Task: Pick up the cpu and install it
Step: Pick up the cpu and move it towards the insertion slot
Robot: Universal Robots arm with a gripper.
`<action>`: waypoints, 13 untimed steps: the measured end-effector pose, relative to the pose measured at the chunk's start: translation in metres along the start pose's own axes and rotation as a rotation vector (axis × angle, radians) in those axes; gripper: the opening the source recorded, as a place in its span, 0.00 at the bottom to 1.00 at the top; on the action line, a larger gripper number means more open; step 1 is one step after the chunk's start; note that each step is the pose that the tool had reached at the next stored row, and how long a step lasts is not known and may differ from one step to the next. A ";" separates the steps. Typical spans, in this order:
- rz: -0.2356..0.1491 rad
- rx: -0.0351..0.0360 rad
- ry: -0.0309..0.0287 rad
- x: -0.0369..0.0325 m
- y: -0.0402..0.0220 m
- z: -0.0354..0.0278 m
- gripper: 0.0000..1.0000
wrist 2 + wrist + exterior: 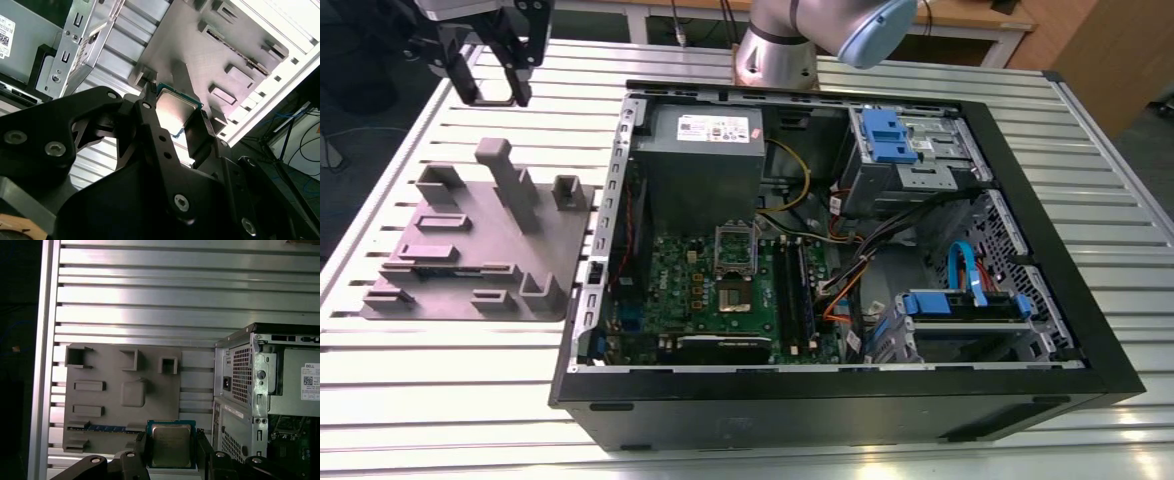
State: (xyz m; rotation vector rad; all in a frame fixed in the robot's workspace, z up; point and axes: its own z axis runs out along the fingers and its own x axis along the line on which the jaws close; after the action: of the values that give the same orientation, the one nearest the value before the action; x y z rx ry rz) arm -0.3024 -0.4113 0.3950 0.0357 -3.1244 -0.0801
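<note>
The cpu (pixel 171 445) is clamped between the jaws, which grip two of its opposite edges. Its silvery metal top faces the first wrist view, flat and roughly parallel to the tabletop (pixel 454 400). The chip is square, so no long axis is apparent. In the second wrist view the cpu (pixel 175 107) hangs above the grey fixture plate (pixel 220 55), clear of it.

In the exterior view the jaws are at the far left, beyond the fixture plate (pixel 480 250). The open computer case (pixel 854 420) lies beside the plate. It holds the green motherboard (pixel 720 290), a grey power supply (pixel 700 150), blue-tabbed drive bays (pixel 894 135) and loose cables (pixel 854 270).

The tabletop is slatted aluminium. The arm base (pixel 781 50) stands behind the case.
</note>
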 end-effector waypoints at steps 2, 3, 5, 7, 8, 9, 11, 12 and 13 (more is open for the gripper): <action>0.000 0.0000 0.0000 -0.0005 0.0000 0.0000 0.47; 0.000 -0.0001 -0.0001 -0.0008 0.0000 0.0000 0.47; 0.000 0.0000 0.0000 -0.0013 0.0000 0.0000 0.47; 0.000 0.0000 0.0000 -0.0018 -0.0001 0.0000 0.47; 0.000 0.0000 0.0000 -0.0020 0.0000 0.0000 0.47; 0.000 0.0000 0.0000 -0.0023 -0.0001 0.0000 0.47; 0.000 -0.0001 0.0000 -0.0028 -0.0001 0.0000 0.47; 0.000 -0.0001 0.0000 -0.0031 -0.0001 0.0000 0.47; 0.000 -0.0001 -0.0001 -0.0034 -0.0001 0.0000 0.47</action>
State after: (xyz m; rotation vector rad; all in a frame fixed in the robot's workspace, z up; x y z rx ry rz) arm -0.2991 -0.4113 0.3950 0.0357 -3.1245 -0.0803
